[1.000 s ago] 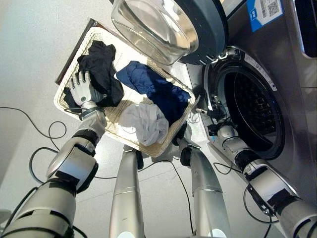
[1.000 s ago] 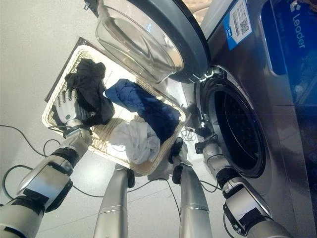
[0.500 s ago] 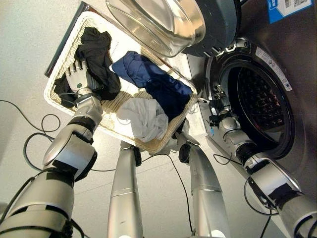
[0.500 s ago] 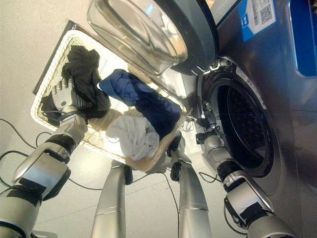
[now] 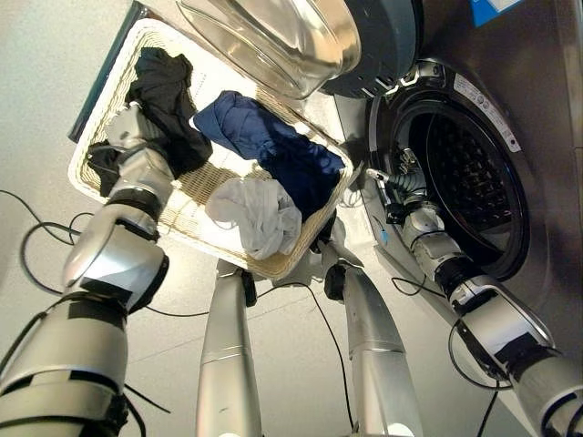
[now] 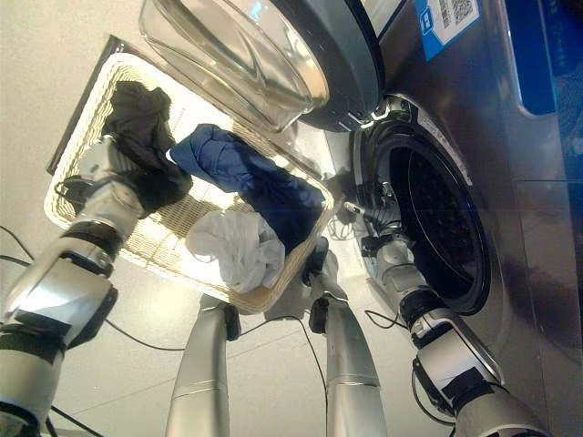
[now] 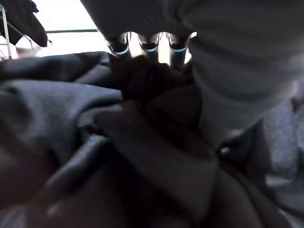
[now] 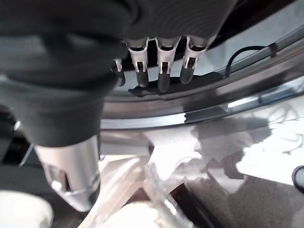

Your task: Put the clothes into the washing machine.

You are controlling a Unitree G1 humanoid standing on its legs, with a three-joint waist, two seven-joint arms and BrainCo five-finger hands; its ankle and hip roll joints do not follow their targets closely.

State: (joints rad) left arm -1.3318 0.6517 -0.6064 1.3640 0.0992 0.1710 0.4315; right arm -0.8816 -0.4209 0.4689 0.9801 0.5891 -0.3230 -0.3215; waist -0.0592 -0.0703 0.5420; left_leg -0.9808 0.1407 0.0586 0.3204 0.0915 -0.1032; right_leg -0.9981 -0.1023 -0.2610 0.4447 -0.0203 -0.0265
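A woven basket (image 5: 193,191) on the floor holds a black garment (image 5: 164,91), a navy garment (image 5: 264,150) and a white garment (image 5: 255,214). My left hand (image 5: 129,123) is pressed down into the black garment at the basket's left end; in the left wrist view dark cloth (image 7: 118,142) bunches right up against the hand (image 7: 228,76). My right hand (image 5: 398,185) hovers at the left rim of the washing machine's drum opening (image 5: 465,182). Its fingers (image 8: 161,71) are straight and hold nothing.
The machine's round glass door (image 5: 282,36) stands swung open over the basket's far side. A dark flat edge (image 5: 98,86) shows along the basket's far left side. Pale floor lies to the left of the basket.
The camera has shifted. My left hand, spread above the black garment before, has sunk down into it. My right hand stays at the drum's rim.
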